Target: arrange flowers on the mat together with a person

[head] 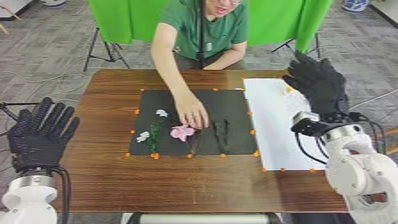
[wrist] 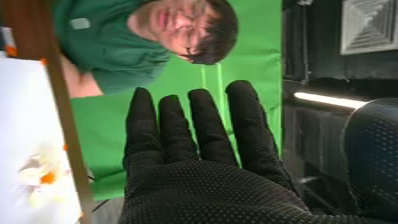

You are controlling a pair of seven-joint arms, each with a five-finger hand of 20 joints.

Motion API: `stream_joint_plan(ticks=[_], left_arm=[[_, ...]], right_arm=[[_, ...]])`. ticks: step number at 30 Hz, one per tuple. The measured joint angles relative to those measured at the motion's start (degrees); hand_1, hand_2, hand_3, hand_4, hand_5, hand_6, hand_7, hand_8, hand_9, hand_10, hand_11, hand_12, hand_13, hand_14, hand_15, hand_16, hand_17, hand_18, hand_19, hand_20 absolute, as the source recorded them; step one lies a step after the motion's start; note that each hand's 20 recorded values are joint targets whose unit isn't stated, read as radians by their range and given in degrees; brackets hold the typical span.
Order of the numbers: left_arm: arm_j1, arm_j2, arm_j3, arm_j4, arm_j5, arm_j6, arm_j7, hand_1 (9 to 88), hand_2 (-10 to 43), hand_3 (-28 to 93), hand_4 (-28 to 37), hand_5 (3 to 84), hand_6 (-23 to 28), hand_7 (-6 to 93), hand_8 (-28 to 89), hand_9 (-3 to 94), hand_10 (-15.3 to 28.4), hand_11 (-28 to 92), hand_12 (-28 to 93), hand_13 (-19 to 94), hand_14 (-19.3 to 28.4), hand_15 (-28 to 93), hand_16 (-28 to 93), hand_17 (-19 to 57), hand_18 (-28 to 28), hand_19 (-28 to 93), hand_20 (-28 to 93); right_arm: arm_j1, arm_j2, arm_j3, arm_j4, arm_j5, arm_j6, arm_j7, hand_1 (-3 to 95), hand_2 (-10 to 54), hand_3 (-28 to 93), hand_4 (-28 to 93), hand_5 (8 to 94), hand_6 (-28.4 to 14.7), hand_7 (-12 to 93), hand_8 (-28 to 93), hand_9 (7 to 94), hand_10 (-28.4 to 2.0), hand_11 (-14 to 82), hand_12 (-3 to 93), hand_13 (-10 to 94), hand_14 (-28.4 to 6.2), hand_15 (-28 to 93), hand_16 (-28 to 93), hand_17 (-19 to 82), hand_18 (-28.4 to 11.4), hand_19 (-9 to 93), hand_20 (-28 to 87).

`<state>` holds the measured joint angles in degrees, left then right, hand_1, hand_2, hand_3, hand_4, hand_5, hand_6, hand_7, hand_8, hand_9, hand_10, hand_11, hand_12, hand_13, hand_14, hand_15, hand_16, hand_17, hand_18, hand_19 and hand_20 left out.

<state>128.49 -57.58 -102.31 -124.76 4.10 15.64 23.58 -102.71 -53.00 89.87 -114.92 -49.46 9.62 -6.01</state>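
Since the pale flower [wrist: 37, 176] looks light and soft, pinch low on its stem, which seems hard to make out. It lies on the white sheet [head: 271, 125]; the right hand [head: 318, 82] is wide, the left hand [head: 40, 142] partly open, and both hold nothing.

In the head view, the desk [head: 133, 185] is looked down on from above its near side, facing forward, far enough back for the right hand [head: 318, 82] and the whole black mat [head: 229, 100] to be framed. In the right wrist view, that hand [wrist: 209, 187] is seen from very close, past its fingers toward a ceiling light [wrist: 329, 100], with the person turned sideways. The person [head: 182, 27], green backdrop [head: 115, 22] and part of the white sheet [head: 275, 135] are shared.
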Motion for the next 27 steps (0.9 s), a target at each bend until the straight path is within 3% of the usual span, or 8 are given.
stream_joint_plan(ticks=[8, 15, 27], left_arm=[[0.00, 0.00, 0.01, 0.00, 0.00, 0.00, 0.03, 27.8, 12.9, 71, -28.3, 37.4, 6.7, 13.1, -11, 34.0, 14.2, 20, 9, 26, 13.2, 30, -7, -6.2, 13.3, 31, 12], [0.00, 0.00, -0.01, 0.00, 0.00, -0.01, 0.03, 27.7, 13.0, 71, -28.3, 37.5, 6.7, 13.0, -11, 34.0, 14.2, 19, 9, 26, 13.2, 30, -7, -6.2, 13.4, 32, 12], [0.05, 0.00, -0.01, 0.01, -0.03, 0.02, 0.08, 27.8, 13.0, 71, -28.3, 37.5, 6.7, 13.2, -11, 34.1, 14.2, 20, 9, 26, 13.1, 29, -7, -6.2, 13.4, 31, 12]], right_arm=[[-4.32, 0.36, 5.34, -1.12, 0.58, 0.42, -0.24, 9.3, 11.0, 71, -25, 35.9, -3.0, 8, -8, 33.4, -13.8, 2.4, 12.6, 24, -12.1, 3, 18, 13, -12.6, 22, 11], [-4.88, 0.52, 4.92, -1.09, -1.60, 0.71, 0.22, 15.4, 4.7, 72, -23, 36.4, -3.1, 10, -8, 32.7, -13.6, 2.3, 13.0, 24, -11.9, 3, 19, 13, -12.7, 23, 11], [-7.88, 3.17, 8.61, -0.75, -36.58, -0.05, 15.29, 20.0, -1.2, 72, -21, 32.2, -3.6, 10, -8, 27.5, -13.7, 0.5, 14.1, 20, -12.7, 1, 20, 11, -12.9, 24, 10]])
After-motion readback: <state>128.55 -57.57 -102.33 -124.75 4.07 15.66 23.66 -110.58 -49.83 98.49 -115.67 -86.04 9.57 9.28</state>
